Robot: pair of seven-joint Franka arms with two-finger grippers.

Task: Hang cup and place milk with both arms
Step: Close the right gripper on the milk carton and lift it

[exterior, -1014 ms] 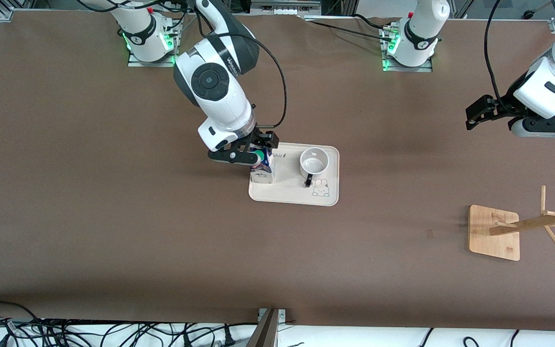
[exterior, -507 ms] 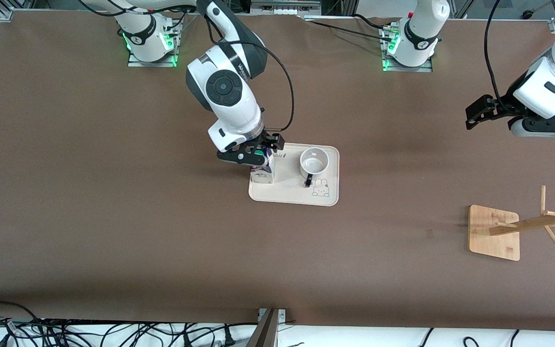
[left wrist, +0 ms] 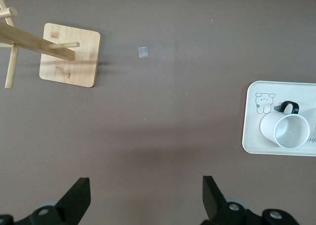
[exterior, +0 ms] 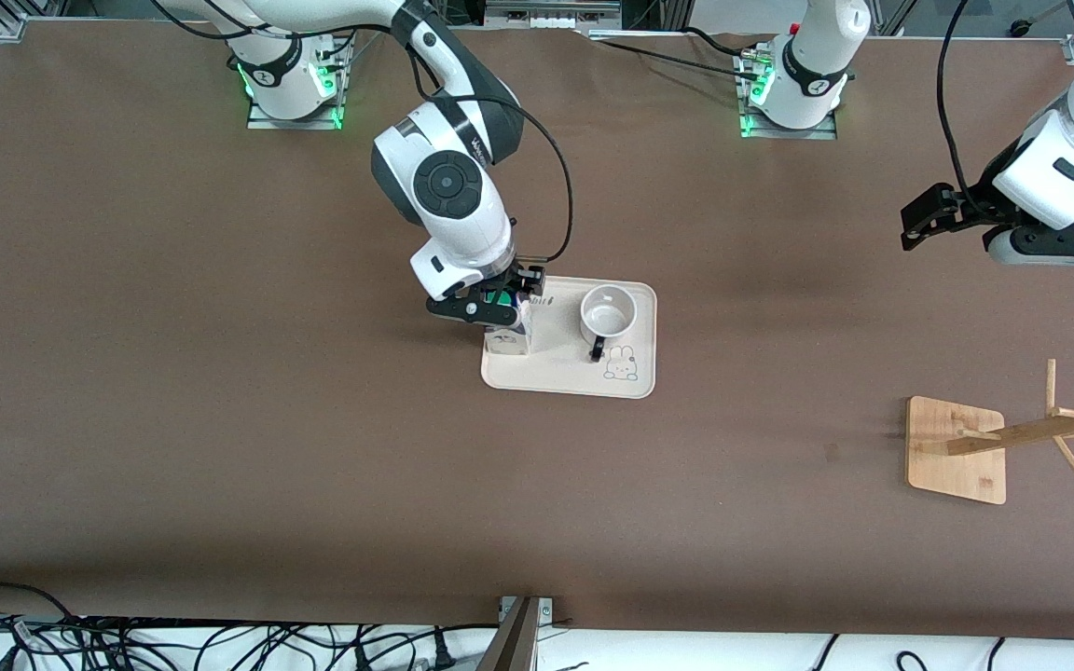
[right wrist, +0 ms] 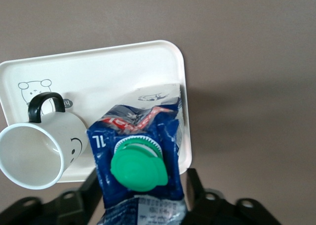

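The milk, a blue and white carton with a green cap, stands on a cream tray at the tray's end toward the right arm. The cup, a white mug with a black handle, stands beside it on the same tray. My right gripper is down over the carton's top, open, with one finger on each side of the carton. The cup and tray show in the right wrist view too. My left gripper waits open and empty in the air toward the left arm's end of the table.
A wooden cup rack with a square base and slanted pegs stands toward the left arm's end, nearer the camera than the tray. The left wrist view shows my open left gripper, the rack, a small tape patch, the tray and the cup.
My right arm has moved toward the tray, bringing its gripper more squarely over and around the carton's top. The left arm, cup, carton and rack have not moved.
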